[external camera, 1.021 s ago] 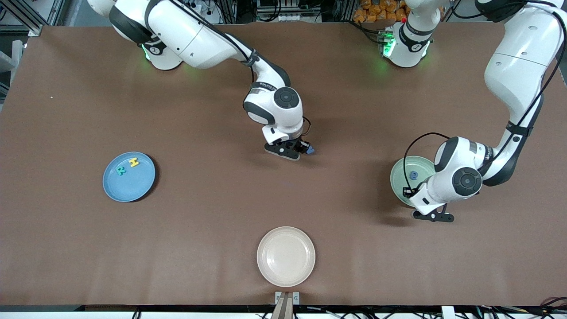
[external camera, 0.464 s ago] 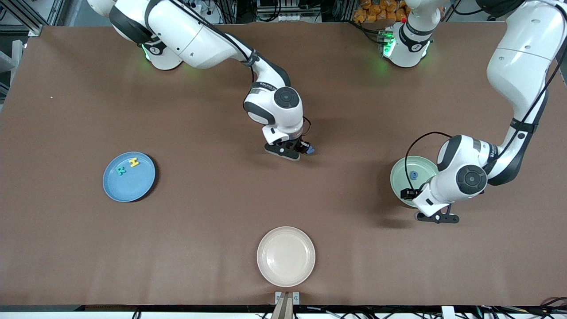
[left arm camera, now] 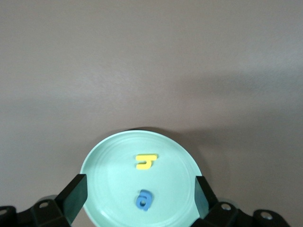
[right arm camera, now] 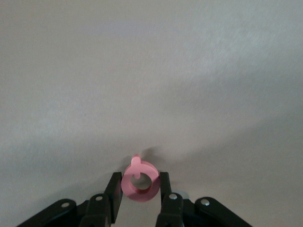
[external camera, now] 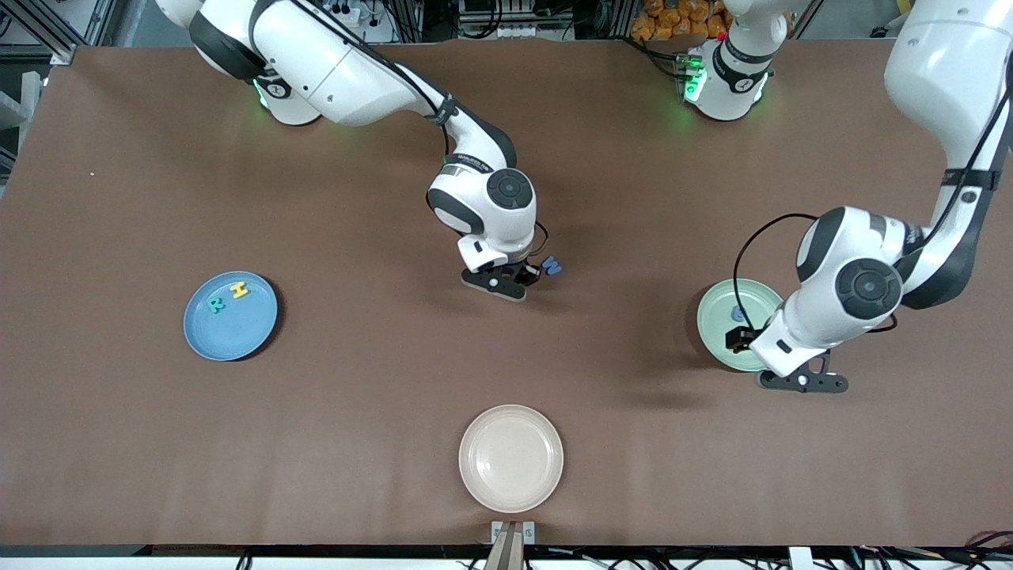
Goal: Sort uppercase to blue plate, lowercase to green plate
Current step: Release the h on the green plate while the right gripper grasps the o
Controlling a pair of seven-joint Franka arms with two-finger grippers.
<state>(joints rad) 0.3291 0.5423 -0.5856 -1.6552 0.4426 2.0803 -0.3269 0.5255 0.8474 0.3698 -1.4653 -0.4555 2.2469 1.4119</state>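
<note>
Step in hand: lifting red Q (right arm camera: 138, 183), pinched between right gripper (right arm camera: 138, 191) jaws over mid-counter (external camera: 380, 380); blue W (external camera: 552, 266) lay just beside. Left gripper (left arm camera: 140, 194) hung wide open over green plate (left arm camera: 99, 170). Next: carry across to blue plate (external camera: 237, 336), release.

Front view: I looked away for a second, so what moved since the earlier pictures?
The left gripper rose from over the green plate, open. The right gripper, shut on the red Q, lifted slightly, uncovering the blue W. The plates and the letters in them stayed put.
</note>
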